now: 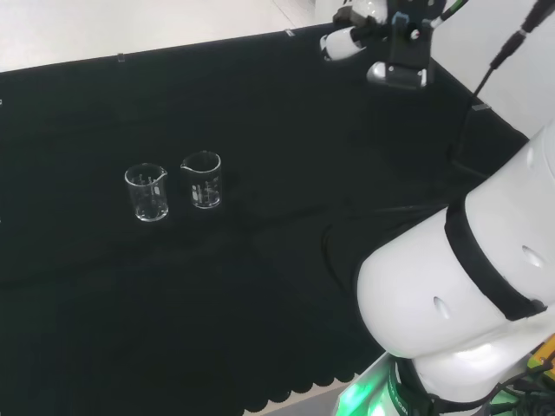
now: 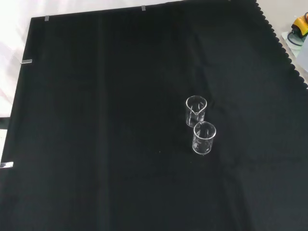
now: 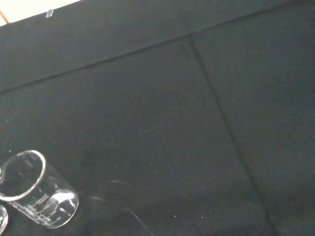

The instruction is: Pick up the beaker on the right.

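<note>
On the black cloth worktop (image 1: 277, 104) we list two small clear glass beakers, both upright and apparently empty. Seen from the head view, they stand just beside each other, apart, left of centre: the right-hand clear glass beaker (image 1: 201, 179) with printed scale marks facing the camera, and the left-hand clear glass beaker (image 1: 146, 192) with its spout at the rim. From the front view the pair stands one behind the other, the first beaker (image 2: 196, 110) farther off, the second (image 2: 204, 137) nearer. At the head view's top we note the black and white hand (image 1: 381, 39), well apart from both beakers and touching neither; whether its fingers are straight or curled we cannot tell. White arm links (image 1: 460, 286) stand at the right.
</note>
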Motion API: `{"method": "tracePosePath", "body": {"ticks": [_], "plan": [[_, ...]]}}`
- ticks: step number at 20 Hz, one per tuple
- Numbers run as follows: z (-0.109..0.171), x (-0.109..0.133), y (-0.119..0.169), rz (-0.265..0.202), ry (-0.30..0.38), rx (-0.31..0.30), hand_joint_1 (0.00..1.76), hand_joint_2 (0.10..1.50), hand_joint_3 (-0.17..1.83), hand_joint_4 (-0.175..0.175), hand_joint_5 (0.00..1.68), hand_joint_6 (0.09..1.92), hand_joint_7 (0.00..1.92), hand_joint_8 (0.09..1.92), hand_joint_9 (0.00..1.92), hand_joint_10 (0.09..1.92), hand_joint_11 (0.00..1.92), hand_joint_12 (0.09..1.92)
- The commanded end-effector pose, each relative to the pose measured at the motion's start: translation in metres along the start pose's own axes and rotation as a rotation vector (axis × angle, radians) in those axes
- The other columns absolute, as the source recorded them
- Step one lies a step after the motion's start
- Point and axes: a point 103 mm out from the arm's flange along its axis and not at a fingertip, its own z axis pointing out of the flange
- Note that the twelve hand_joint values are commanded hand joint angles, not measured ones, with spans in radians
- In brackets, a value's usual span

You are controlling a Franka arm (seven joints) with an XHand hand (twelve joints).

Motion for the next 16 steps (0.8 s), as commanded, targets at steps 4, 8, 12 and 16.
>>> {"method": "tracePosePath", "body": {"ticks": [4,8,12,16], "plan": [[0.033,0.021,0.028,-0.053,-0.022,0.033,0.51,0.87,0.95,-0.025,0.25,0.09,0.11,0.42,0.14,0.58,0.0,0.78],[0.047,0.027,0.036,-0.072,-0.004,0.058,0.51,0.86,0.95,-0.025,0.25,0.09,0.12,0.42,0.14,0.58,0.0,0.79],[0.062,0.034,0.044,-0.115,0.016,0.068,0.52,0.85,0.96,-0.025,0.25,0.09,0.12,0.43,0.14,0.58,0.0,0.8],[0.075,0.04,0.05,-0.147,0.039,0.098,0.52,0.84,0.96,-0.025,0.25,0.09,0.12,0.43,0.15,0.58,0.0,0.81]]}}
